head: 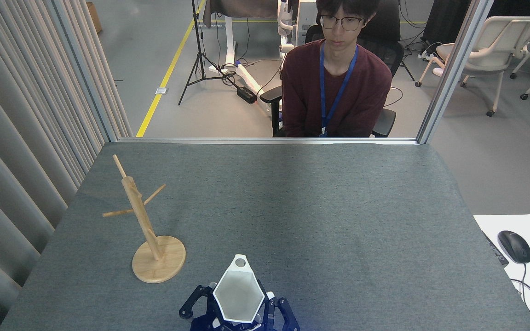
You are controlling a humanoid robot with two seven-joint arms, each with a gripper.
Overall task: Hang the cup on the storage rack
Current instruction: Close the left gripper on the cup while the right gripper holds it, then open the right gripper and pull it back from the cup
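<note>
1. The cup (238, 296) is at the near edge of the tabletop (292, 207), mouth facing up toward me, its handle with the round hole pointing away from me.
2. Dark fingers of an end effector (239, 317) show on both sides of the cup's lower body, so it looks gripped and clear of the tabletop. I judge this, since the contact itself is hidden under the cup.
3. Which of my arms this end effector belongs to I cannot tell: it comes in at bottom centre and only the fingers show. A second end effector is in view.
4. The rack (147, 230) stands upright on its round base to the left of the cup and a little farther from me, near but not touching. All of its pegs are bare.
5. Progress, as I judge it: pickup done, hanging not yet done.
6. Left to do: carry the cup over to the rack, turn it so the handle hole faces a peg tip, thread it on, let go.
7. A person (336, 87) sits beyond the far edge, well apart.
</note>
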